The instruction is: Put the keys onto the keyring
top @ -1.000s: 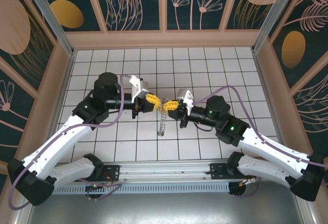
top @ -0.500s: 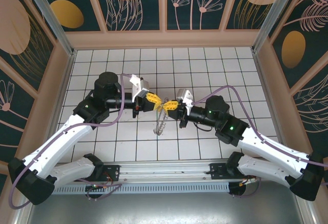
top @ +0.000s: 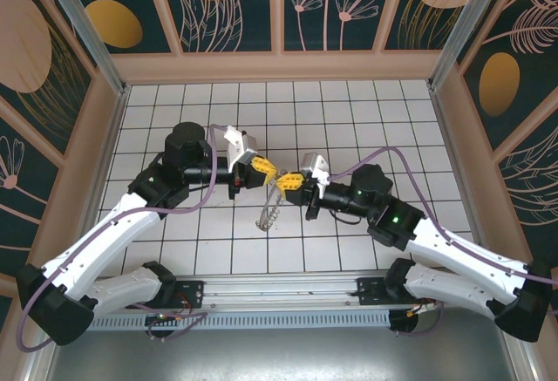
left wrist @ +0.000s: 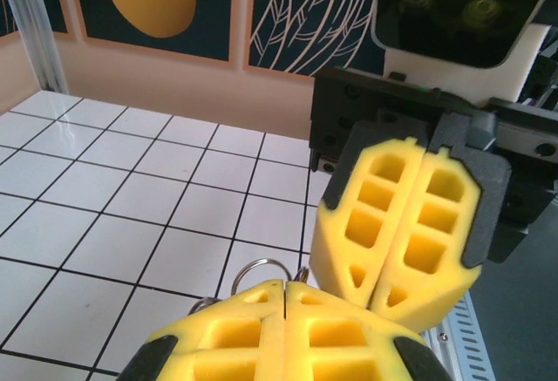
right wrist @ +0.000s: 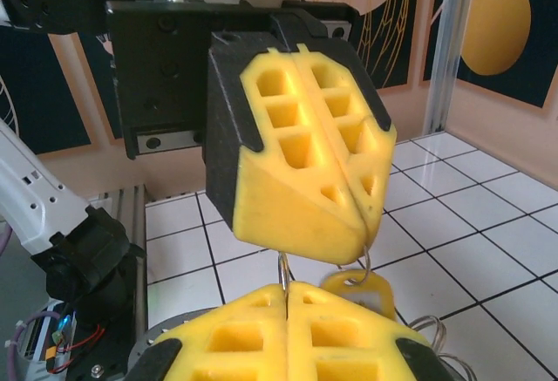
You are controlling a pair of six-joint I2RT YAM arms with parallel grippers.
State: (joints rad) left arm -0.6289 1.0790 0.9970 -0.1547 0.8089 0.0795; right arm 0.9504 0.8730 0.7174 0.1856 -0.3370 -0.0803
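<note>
Two bent arms (top: 122, 224) (top: 445, 250), closed grippers (top: 268, 170) (top: 284, 180) tip-to-tip.

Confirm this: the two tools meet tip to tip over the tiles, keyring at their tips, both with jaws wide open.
Not right. The jaws are not wide open: the left tool and the right tool are both shut, yellow pads pressed together, as each wrist view shows. The rest stands: they meet tip to tip over the tiles, keyring at their tips.
</note>
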